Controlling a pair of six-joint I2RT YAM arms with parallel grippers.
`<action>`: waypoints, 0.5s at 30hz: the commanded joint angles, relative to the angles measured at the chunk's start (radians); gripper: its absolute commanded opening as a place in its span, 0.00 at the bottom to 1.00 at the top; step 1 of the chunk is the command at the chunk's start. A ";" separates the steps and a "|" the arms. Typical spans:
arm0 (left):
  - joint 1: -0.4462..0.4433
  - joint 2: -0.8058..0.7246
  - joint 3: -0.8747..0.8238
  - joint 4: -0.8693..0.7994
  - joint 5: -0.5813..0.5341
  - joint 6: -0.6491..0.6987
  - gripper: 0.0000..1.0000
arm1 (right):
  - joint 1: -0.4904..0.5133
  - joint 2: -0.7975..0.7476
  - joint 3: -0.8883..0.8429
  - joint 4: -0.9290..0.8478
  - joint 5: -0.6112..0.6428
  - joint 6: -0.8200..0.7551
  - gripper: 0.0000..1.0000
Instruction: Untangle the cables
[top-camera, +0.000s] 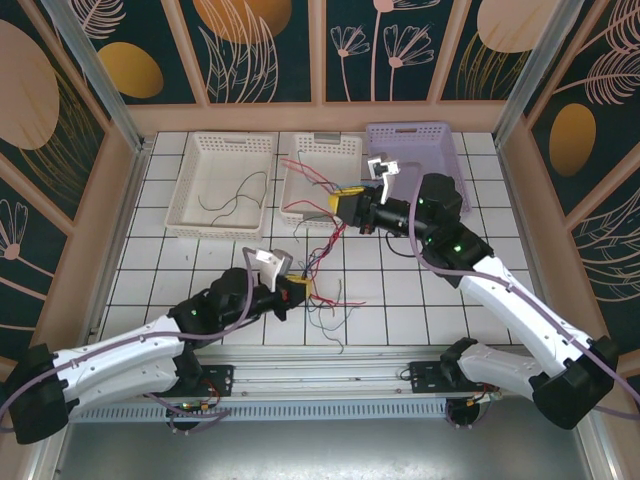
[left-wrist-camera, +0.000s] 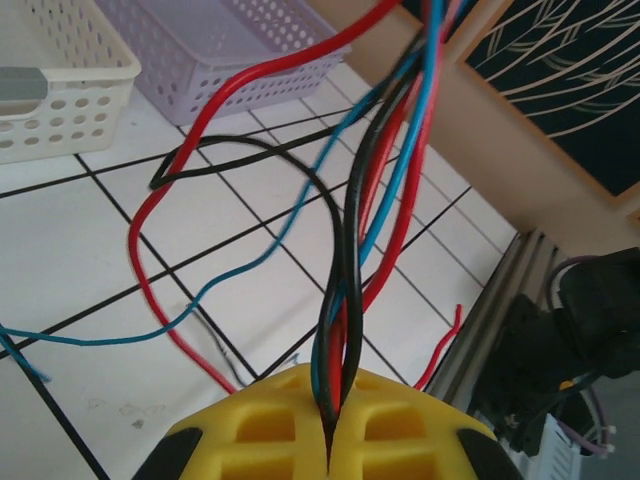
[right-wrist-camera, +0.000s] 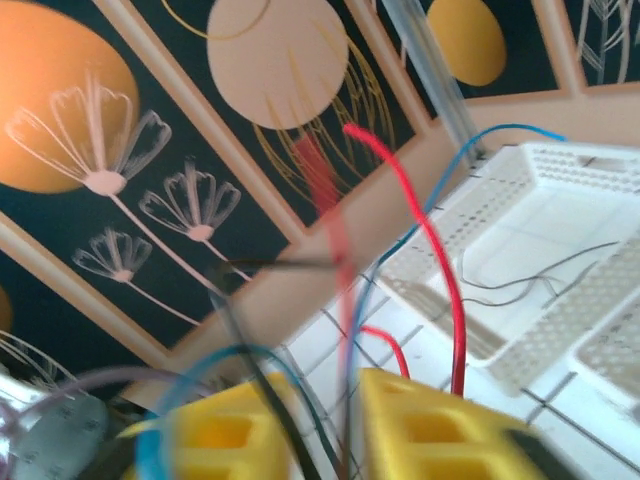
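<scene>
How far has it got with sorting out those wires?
Partly. Done, it seems: a dark wire lies in the left cream basket. In hand: the left tool is shut on a red, blue and black bundle, which stretches toward the right tool. Left: that bundle, plus loose strands on the tiles.

The end effector (right-wrist-camera: 325, 410) is seen at the bottom edge, its yellow fingers (right-wrist-camera: 440, 430) separated by a narrow gap. Red, blue and black cables (right-wrist-camera: 452, 290) are passed through and around that gap and rise in loose arcs; whether they are clamped cannot be told. To the right, a white perforated basket (right-wrist-camera: 480, 215) is set on the white tiled counter (right-wrist-camera: 425, 345), and thin dark wires (right-wrist-camera: 540, 285) are laid inside it. Behind, a dark wall (right-wrist-camera: 120, 260) painted with flowers is seen.
</scene>
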 joint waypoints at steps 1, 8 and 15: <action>-0.004 -0.053 -0.018 0.100 0.021 -0.032 0.00 | -0.018 -0.050 -0.062 -0.025 0.036 -0.006 0.41; -0.005 -0.069 -0.021 0.110 0.025 -0.046 0.00 | -0.028 -0.127 -0.177 0.002 -0.074 0.016 0.59; -0.004 -0.019 -0.004 0.123 0.026 -0.039 0.00 | 0.045 -0.105 -0.293 0.096 -0.164 0.053 0.55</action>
